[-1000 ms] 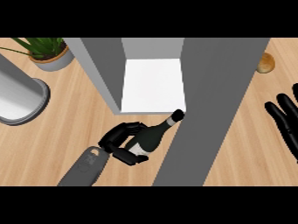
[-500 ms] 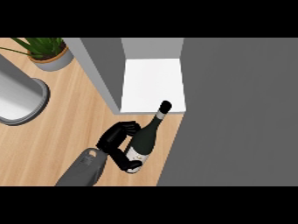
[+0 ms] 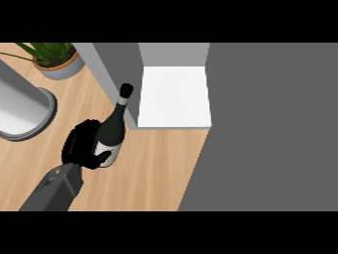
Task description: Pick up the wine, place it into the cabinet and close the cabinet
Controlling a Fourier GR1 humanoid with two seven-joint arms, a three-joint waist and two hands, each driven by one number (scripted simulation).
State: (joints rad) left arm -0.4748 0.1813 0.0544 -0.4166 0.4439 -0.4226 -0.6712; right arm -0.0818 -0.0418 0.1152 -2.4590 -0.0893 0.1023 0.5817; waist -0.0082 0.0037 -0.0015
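Left robot hand [image 3: 82, 145] grips one wine bottle [image 3: 112, 130] beside one cabinet [image 3: 173, 96].

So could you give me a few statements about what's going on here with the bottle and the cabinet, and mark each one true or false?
1. The left hand has its fingers curled round the wine bottle. True.
2. The bottle already stands on the white cabinet floor. False: it is outside, over the wooden counter, its neck by the cabinet's left wall.
3. A potted plant sits at the upper left. True.
4. The right hand is pushing the cabinet door. False: no right hand shows.
5. The bottle's neck points toward the view's bottom. False: it points up.
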